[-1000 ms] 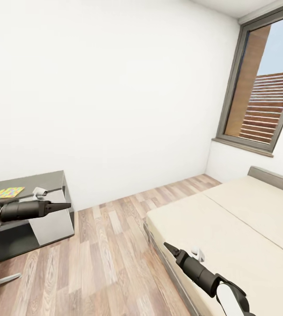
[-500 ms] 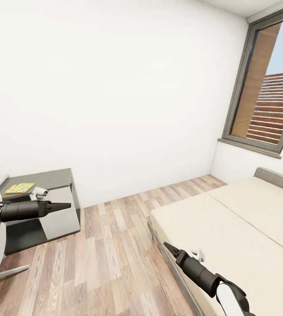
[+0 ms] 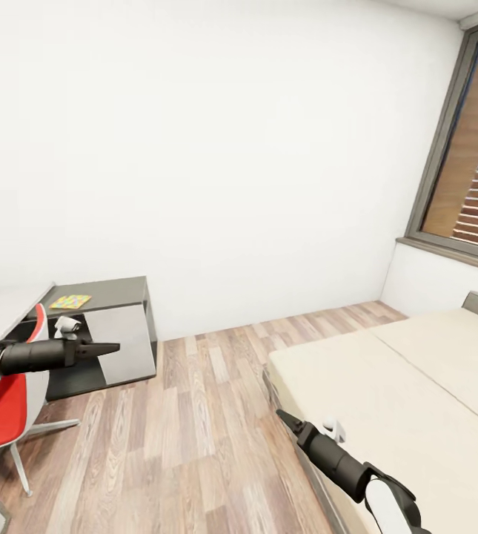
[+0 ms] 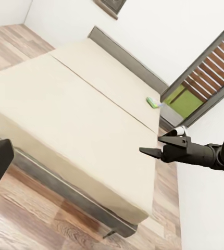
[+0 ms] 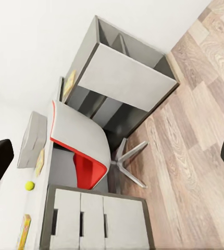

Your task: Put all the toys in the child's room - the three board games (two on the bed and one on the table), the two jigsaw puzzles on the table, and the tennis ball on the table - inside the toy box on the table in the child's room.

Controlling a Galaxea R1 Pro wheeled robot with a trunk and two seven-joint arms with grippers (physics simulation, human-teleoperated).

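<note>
Far left: a corner of the white table (image 3: 5, 302), half hidden behind a red chair (image 3: 5, 404). On that table, seen from the right wrist view, the tennis ball (image 5: 29, 185) near a grey tub (image 5: 31, 140), probably the toy box, and a flat yellow box (image 5: 24, 232), too small to tell puzzle from game. Next, the left gripper (image 3: 109, 346), held level above the chair, fingers spread, carrying nothing. Behind it, a grey shelf unit (image 3: 120, 326) with a colourful flat box (image 3: 70, 301) on top. Then bare wooden floor (image 3: 194, 415). Further right, the right gripper (image 3: 281, 415), likewise spread and empty, just beside the near edge of the bed (image 3: 416, 371). Far down the mattress, from the left wrist view, a small green thing (image 4: 151, 102), likely one board game; no second one made out.

Worth watching: with both arms stuck forward while rolling, easy to clip the chair or bed frame. Also a long reach across the wide mattress, and a thin box on soft bedding likely to slide away from a pinch
</note>
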